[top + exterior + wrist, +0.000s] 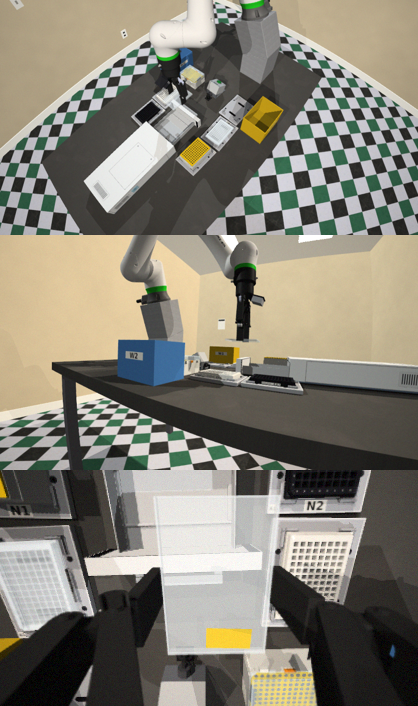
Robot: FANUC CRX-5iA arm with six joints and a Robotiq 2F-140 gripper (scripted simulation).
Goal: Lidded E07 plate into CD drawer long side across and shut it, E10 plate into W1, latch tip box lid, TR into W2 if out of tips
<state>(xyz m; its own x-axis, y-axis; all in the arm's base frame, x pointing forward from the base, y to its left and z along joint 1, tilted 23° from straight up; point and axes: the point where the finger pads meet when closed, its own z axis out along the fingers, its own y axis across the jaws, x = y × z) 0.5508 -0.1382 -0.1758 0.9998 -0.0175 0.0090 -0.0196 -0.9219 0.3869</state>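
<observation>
My gripper [178, 94] [242, 340] is shut on a clear plate lid [215, 575] with a yellow tag. It holds the lid level, well above the bench. The lid hangs over the front wall of the cooler's open drawer [175, 122], next to a white gridded rack [317, 562]. The black plate [147, 112] sits uncovered in nest N2, and shows in the wrist view [324, 481] at the top right. The clear plate [218, 132] sits in nest N3, to the left in the wrist view [32, 582].
The white cooler [131, 166] lies behind the drawer. The yellow bin W1 [261, 118] and blue bin W2 [150, 362] stand upright. The tip box with yellow tips [192, 76] and the green DONE key [216, 86] stand near the gripper. A yellow rack [195, 151] sits in N1. One nest [236, 108] is empty.
</observation>
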